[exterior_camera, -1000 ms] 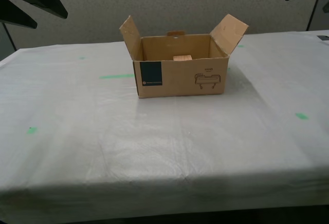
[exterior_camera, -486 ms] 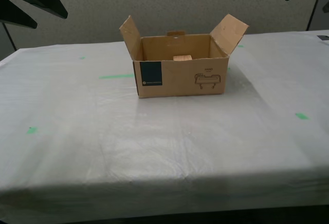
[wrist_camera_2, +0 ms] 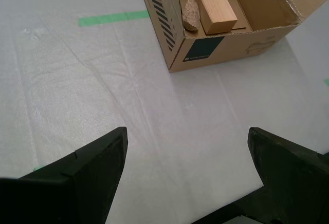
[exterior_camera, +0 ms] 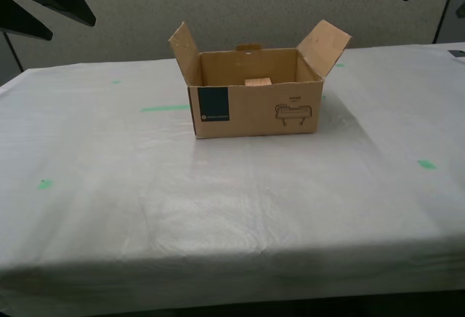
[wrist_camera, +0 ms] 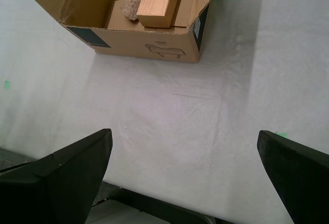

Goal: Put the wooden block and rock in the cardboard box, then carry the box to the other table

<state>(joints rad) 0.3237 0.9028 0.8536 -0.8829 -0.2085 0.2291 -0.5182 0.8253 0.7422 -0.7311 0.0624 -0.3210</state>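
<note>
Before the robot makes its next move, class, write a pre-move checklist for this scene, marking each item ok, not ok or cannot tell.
1. Wooden block inside the cardboard box: ok.
2. Rock inside the box, beside the block: ok.
3. Box standing upright on the cloth-covered table, flaps open: ok.
4. My first gripper open and holding nothing: ok.
5. My second gripper open and holding nothing: ok.
6. Whether this cloth table is the destination, so the carry is finished: cannot tell for sure; no other table is in view.
</note>
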